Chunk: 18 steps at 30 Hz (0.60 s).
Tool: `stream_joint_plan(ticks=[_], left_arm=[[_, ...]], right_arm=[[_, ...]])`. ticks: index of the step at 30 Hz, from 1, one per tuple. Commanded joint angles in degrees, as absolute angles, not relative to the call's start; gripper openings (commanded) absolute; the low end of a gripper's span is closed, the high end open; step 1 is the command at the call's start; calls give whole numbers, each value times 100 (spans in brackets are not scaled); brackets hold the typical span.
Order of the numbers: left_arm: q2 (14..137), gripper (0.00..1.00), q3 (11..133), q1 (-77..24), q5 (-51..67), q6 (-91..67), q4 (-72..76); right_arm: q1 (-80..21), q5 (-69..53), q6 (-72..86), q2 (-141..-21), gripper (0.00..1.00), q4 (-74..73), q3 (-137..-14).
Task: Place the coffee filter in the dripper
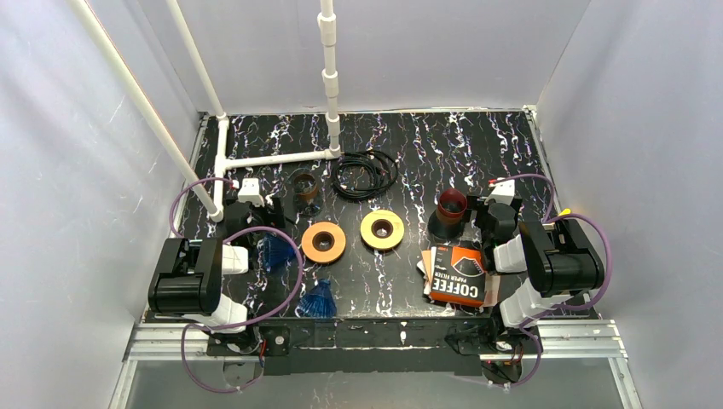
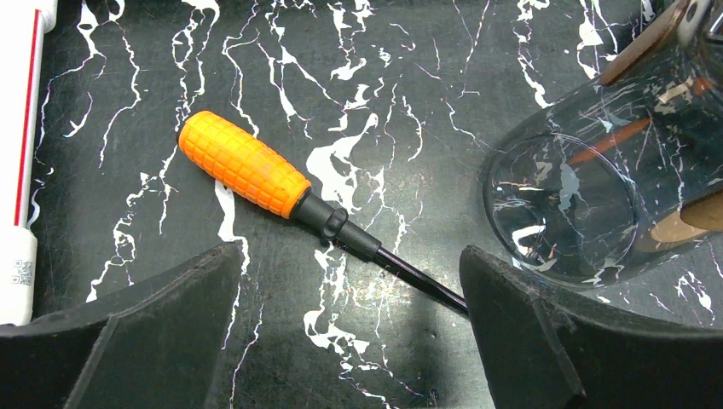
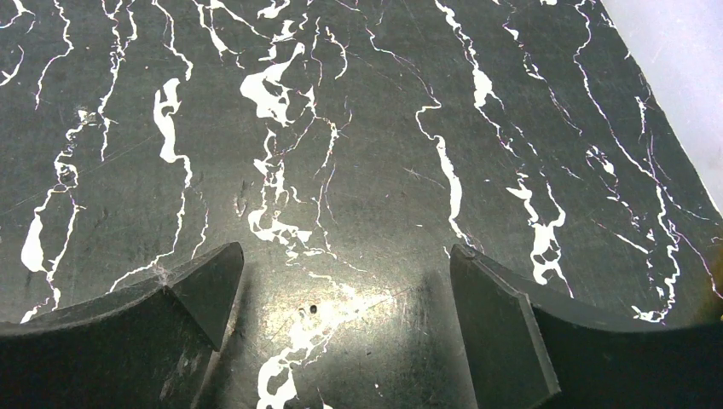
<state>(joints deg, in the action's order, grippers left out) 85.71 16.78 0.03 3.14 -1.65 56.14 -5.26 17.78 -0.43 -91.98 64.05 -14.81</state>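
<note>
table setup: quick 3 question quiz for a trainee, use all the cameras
1. True or false: the coffee filter pack lies on the right arm's side of the table.
2. Which tool lies in front of the left end effector in its wrist view? A spoon, B orange-handled screwdriver, C scissors.
3. Fill in: the right end effector is ___ and holds nothing.
Key: 1 true; 2 B; 3 open.

Top camera overlooks the whole table (image 1: 426, 153) — wrist cameras face it close.
</note>
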Motion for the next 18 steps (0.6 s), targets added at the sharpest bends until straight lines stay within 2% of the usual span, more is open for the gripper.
stream_joint_plan(ticks=[1, 13, 16, 18], left_arm=[[8491, 99, 1766, -9, 326, -97, 5651], [8481, 99, 1761, -9, 216, -131, 5651], [7896, 99, 1768, -9, -604, -424, 5244], [7170, 99, 1904, -9, -1361, -719, 4336]], right_arm=[[-501, 1775, -88, -9202, 100, 6706, -1553], [-501, 1397, -244, -9230, 100, 6572, -1641], [-503, 1439, -240, -9143, 100, 6542, -1702], [-510, 1555, -195, -8684, 100, 5515, -2079]])
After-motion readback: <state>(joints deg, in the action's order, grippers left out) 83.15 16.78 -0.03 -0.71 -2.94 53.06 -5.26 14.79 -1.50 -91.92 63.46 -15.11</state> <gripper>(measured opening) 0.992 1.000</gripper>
